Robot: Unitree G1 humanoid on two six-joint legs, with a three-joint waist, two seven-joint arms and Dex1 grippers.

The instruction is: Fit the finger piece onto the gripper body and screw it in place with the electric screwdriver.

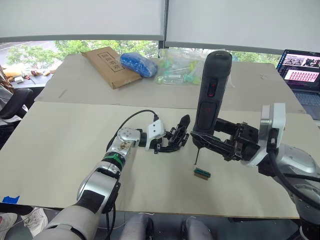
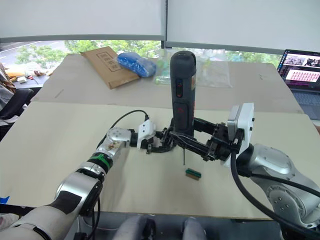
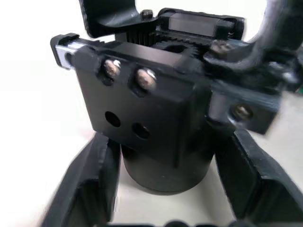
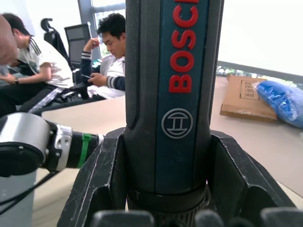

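My left gripper [image 1: 169,144], mid-frame in the head views, is clamped on the gripper body [image 3: 156,118], keeping it just off the table [image 1: 60,145] with its screw face toward the tool so the bit can reach. In the left wrist view two screws sit on the black block with two bare holes below; my fingers [image 3: 90,184] flank the round base.

My right gripper [image 1: 212,140], right of centre, grips the screwdriver [image 1: 211,90] low on its barrel, upright, bit [image 1: 196,156] pointing down just beside the body, not touching it as far as I can tell.

A black pointed finger [image 1: 184,122] sticks up from the body; likely the finger piece, can't confirm.

Green-brown block [image 1: 202,173] lies below the bit, apart.

Left forearm reaches in from lower left, wrist bent inward. Right arm comes in from the right edge, forearm about level.
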